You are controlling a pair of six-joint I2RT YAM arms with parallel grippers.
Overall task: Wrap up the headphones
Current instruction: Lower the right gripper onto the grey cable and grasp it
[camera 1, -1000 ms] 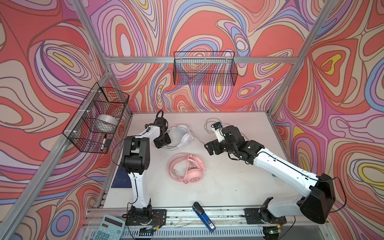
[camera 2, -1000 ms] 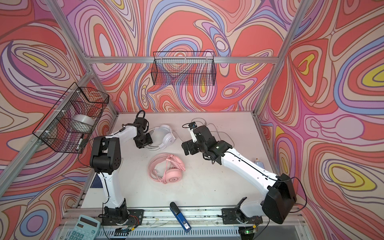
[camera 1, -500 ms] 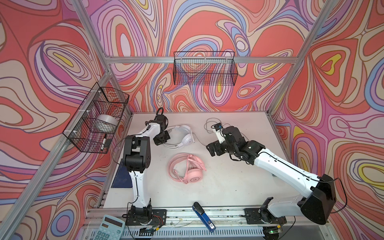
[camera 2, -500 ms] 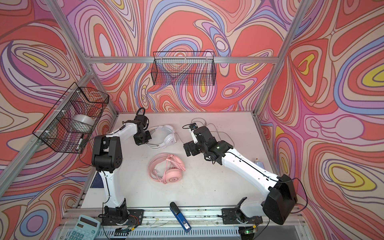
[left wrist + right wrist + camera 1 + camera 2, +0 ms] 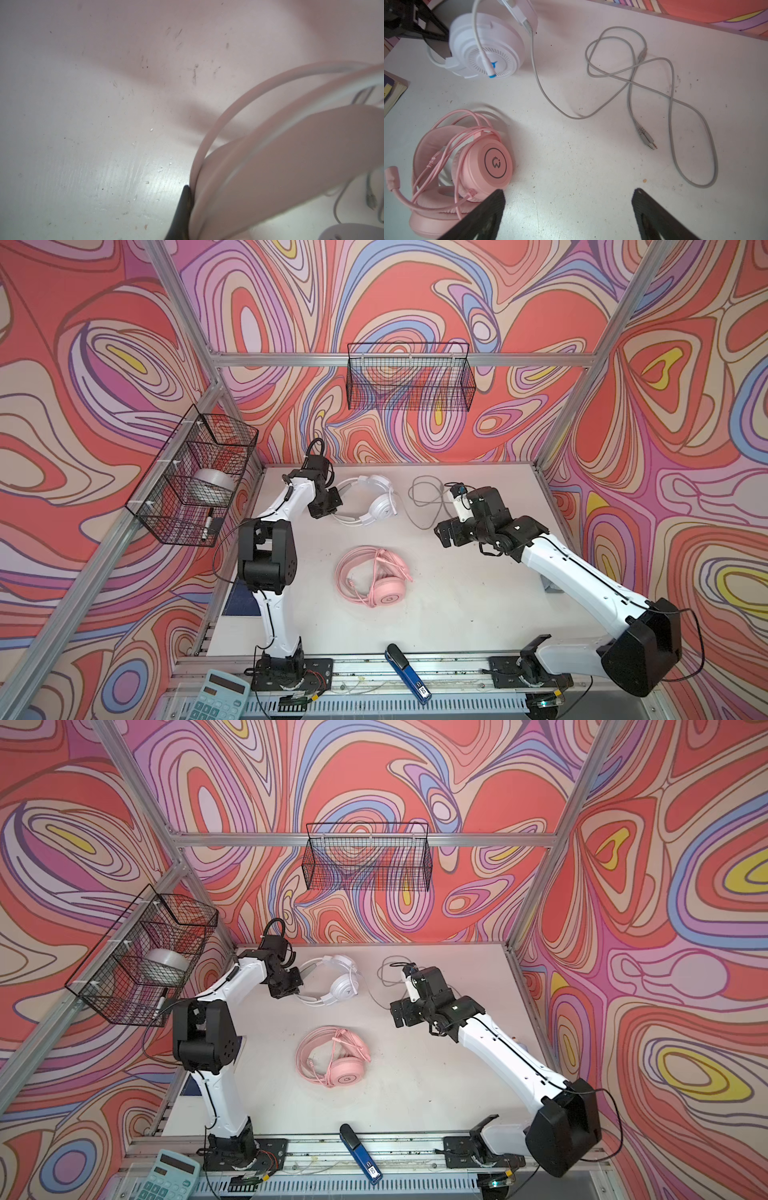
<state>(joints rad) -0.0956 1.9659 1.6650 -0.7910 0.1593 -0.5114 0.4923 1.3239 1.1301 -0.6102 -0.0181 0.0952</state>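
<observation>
Guessing the weak spot is the left gripper. Its fingers are clamped shut on the headband of the white headphones, and in the left wrist view only one dark finger shows, pressed against the band's edge. With a bite that shallow, a quick tug could let the band slip out or drag the whole headset over the table.

Other worry: the grey cable lies in loose loops that cross each other, plugs on top, so pulling one end could knot it or snag a plug. The right gripper hovers above bare table with its fingers spread wide and nothing between them, close to the pink headphones, so a sloppy reach might knock those.

Looks-wise, the white set hangs from the left gripper over the back of the table, left of centre, with its cord trailing off to the right, unwrapped. The pink set sits mid-table with its pink cable coiled around the band.
</observation>
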